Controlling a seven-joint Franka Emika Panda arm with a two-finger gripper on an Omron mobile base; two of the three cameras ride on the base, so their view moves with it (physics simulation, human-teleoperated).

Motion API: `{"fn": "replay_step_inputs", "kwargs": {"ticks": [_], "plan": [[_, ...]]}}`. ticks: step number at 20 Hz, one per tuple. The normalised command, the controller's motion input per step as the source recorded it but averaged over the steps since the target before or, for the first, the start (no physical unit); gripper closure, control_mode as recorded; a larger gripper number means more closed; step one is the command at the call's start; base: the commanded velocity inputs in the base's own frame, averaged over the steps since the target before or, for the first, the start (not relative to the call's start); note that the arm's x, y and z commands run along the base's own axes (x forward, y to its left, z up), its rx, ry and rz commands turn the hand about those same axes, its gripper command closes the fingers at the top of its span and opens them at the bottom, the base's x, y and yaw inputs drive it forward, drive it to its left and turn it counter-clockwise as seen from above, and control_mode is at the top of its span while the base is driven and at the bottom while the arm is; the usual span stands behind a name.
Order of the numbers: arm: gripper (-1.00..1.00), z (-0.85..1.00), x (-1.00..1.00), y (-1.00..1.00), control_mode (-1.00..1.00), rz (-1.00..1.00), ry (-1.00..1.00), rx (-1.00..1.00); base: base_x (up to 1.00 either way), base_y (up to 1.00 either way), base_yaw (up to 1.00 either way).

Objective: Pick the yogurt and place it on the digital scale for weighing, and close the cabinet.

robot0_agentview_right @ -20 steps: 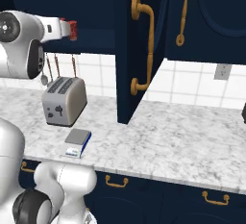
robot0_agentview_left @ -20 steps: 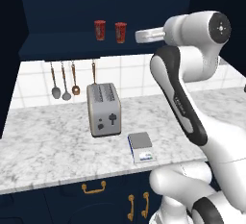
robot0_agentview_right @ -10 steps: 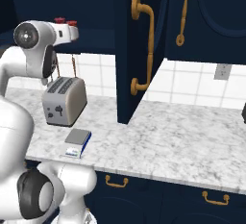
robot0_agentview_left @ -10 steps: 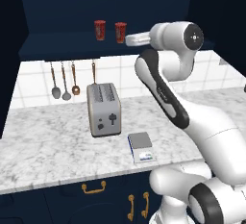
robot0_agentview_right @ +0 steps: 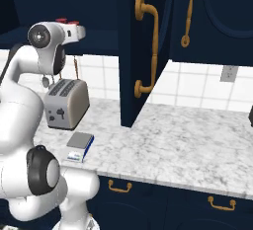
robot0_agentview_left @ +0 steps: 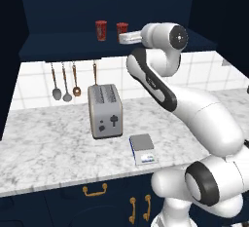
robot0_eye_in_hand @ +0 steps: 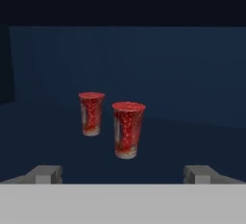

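Two near-identical red yogurt cups stand on the shelf inside the open navy cabinet (robot0_agentview_left: pixel 73 11). In the hand view the nearer cup (robot0_eye_in_hand: pixel 128 130) is just right of centre and the farther cup (robot0_eye_in_hand: pixel 91 113) is to its left. They also appear side by side in the left base view, left cup (robot0_agentview_left: pixel 101 30) and right cup (robot0_agentview_left: pixel 122 27). My gripper (robot0_eye_in_hand: pixel 124 175) is open at shelf height, a short way in front of the nearer cup, touching nothing. The digital scale (robot0_agentview_left: pixel 142 145) lies flat on the counter in front of the toaster, bare on top.
The silver toaster (robot0_agentview_left: pixel 104 110) stands on the marble counter (robot0_agentview_left: pixel 44 148) below the shelf. Utensils (robot0_agentview_left: pixel 65 82) hang on the tiled wall. The cabinet door (robot0_agentview_right: pixel 143 51) with its brass handle stands open, sticking out over the counter to the right of the arm.
The arm has swung left and the hand has moved in toward the two red cups on the shelf. The cups, scale and door have not moved.
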Motion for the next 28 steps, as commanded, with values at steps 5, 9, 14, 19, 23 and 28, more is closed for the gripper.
{"fn": "replay_step_inputs", "kwargs": {"ticks": [5,9,14,19,23,28], "plan": [[-1.0,0.0,0.5,0.01,-1.0,0.0,0.0,0.0,0.0,0.0,0.0],[-1.0,-0.03,0.5,0.0,-1.0,0.0,0.01,0.0,0.0,0.0,0.0],[-1.0,-0.01,0.41,0.03,-1.0,0.0,0.0,0.0,0.0,0.0,0.0],[-1.0,0.0,0.27,0.03,-1.0,0.0,0.0,0.0,0.0,0.0,0.0],[-1.0,-0.05,0.21,0.04,-1.0,0.0,0.0,0.0,0.0,0.0,0.0],[-1.0,-0.19,0.27,0.02,-1.0,0.0,0.01,0.0,0.0,0.0,0.0]]}}
